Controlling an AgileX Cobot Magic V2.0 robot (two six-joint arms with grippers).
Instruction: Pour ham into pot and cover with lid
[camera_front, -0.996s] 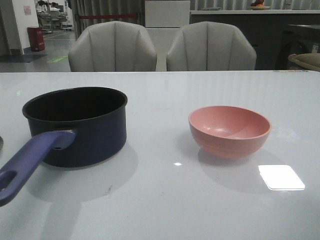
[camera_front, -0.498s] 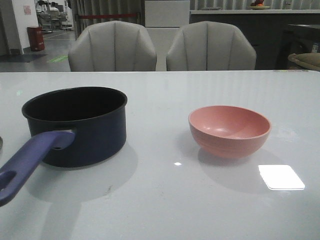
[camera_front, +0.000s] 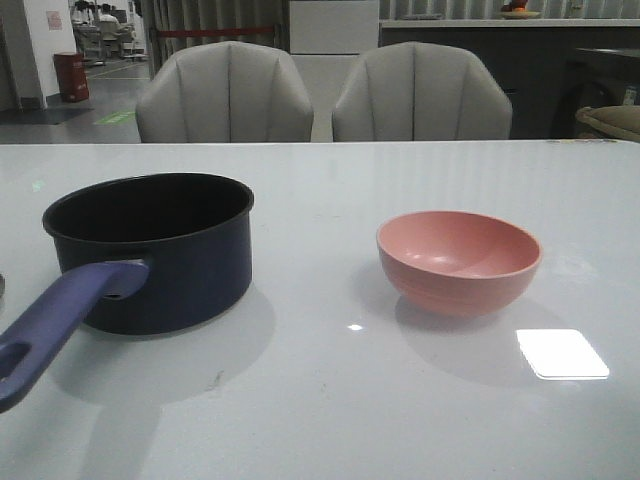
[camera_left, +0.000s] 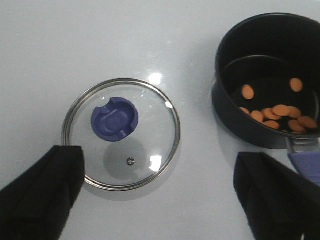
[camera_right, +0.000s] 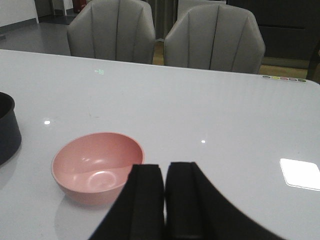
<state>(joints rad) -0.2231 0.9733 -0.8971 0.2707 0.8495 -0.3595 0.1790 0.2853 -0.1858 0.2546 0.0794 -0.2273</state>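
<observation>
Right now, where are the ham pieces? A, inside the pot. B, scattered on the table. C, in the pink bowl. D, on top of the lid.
A. The left wrist view shows the orange-pink ham pieces lying on the black bottom of the pot, while the pink bowl is empty in the right wrist view and the lid lies flat on the table beside the pot with nothing on it.

Front view: low, level with the table (camera_front: 330, 400), facing forward toward two chairs (camera_front: 225, 95). Left wrist view: looking straight down, close above the lid (camera_left: 121, 133) and pot (camera_left: 267, 80). Right wrist view: oblique and forward-facing, sharing the bowl (camera_right: 98, 166) and chairs with the front view.
</observation>
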